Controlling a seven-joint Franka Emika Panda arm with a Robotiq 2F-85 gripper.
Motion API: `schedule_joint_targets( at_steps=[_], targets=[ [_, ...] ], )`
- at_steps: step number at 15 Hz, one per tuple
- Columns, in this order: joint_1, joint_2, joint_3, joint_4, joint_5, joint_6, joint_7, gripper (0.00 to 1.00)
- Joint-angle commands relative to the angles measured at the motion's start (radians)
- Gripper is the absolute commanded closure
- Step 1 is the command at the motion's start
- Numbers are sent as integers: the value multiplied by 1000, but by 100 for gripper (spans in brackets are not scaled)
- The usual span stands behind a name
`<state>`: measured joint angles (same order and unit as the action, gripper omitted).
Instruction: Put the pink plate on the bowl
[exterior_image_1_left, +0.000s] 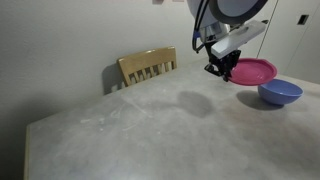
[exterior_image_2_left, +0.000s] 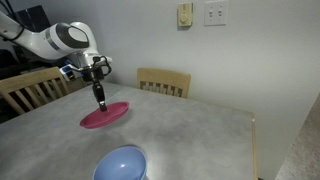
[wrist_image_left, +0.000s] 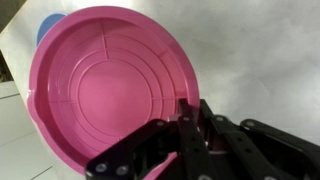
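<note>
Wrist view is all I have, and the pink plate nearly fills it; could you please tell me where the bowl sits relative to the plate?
Observer: The bowl stands upright on the table, apart from the pink plate. In an exterior view, tabletop shows between them.
Operator: Thank you. Is there anything inside the bowl?
Observer: No, its inside looks empty in that exterior view.
Operator: Good. Is anything else close to the gripper?
Observer: The gripper grips the plate by its rim. A wooden chair stands at the table's edge beyond it, apart from both plate and bowl.
</note>
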<state>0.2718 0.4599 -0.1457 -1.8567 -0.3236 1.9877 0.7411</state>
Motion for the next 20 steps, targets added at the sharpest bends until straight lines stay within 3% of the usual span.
schedule_joint_targets(
  at_steps=[1,7,11,14,17,20],
  targets=[
    [-54,-150,16,-208,0,36,73,97],
    [-173,-334,-5,-476,-52,168,75,97],
    [-287,-384,-45,-604,-177,413,2,97],
    [-365,-353,-88,-616,-257,588,-108,97],
    [-410,-324,-94,-597,-168,657,-316,97],
    [-412,-354,-75,-589,-37,560,-499,97]
  ],
)
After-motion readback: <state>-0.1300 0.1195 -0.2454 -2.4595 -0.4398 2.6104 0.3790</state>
